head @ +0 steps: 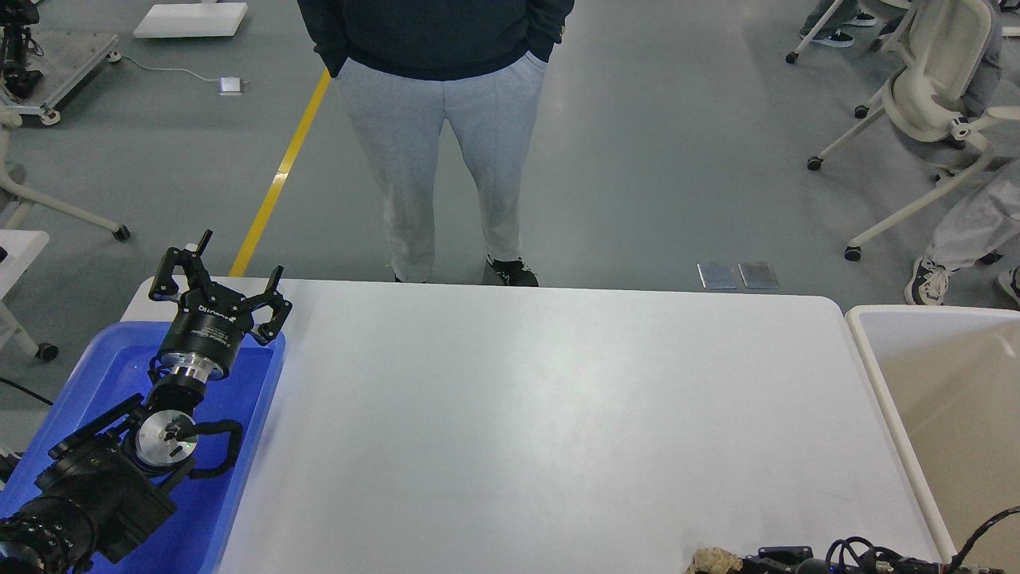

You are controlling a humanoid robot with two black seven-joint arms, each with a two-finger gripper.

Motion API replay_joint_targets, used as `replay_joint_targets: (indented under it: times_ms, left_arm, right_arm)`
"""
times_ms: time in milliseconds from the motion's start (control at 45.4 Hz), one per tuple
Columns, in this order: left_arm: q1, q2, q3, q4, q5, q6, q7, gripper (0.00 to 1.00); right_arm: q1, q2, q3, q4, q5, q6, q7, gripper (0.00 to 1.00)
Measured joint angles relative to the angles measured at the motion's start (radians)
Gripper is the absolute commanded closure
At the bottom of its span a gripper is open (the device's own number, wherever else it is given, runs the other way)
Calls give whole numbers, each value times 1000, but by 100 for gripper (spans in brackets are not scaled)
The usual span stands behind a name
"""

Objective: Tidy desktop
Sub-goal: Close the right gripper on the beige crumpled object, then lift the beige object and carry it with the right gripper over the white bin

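The white desktop (518, 414) fills the middle of the head view and is bare except for a crumpled beige paper ball (711, 561) at its near edge, right of centre. My left gripper (241, 255) is open and empty, held above the far end of the blue tray (256, 383). My right gripper (777, 552) shows only as a dark sliver at the bottom edge, right beside the paper ball. I cannot tell whether its fingers are open or touch the ball.
A beige-white bin (876, 375) stands against the desktop's right edge. A person in grey trousers (438, 159) stands at the far edge. Office chairs (924, 96) and seated people are at the far right.
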Motion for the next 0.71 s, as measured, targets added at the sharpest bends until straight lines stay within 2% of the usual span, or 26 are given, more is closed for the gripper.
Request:
replay_joint_targets:
  times_ms: [287,485,705]
  left_arm:
    - [0,0,0,0,0,0,0,0]
    - [0,-1,0,0,0,0,0,0]
    - [0,-1,0,0,0,0,0,0]
  right_arm:
    - [99,-63,-2,74,148,74,8,100]
    - [278,-165,7,166,314,245,11,100]
    - [492,-261,28,226,449,479,17,100]
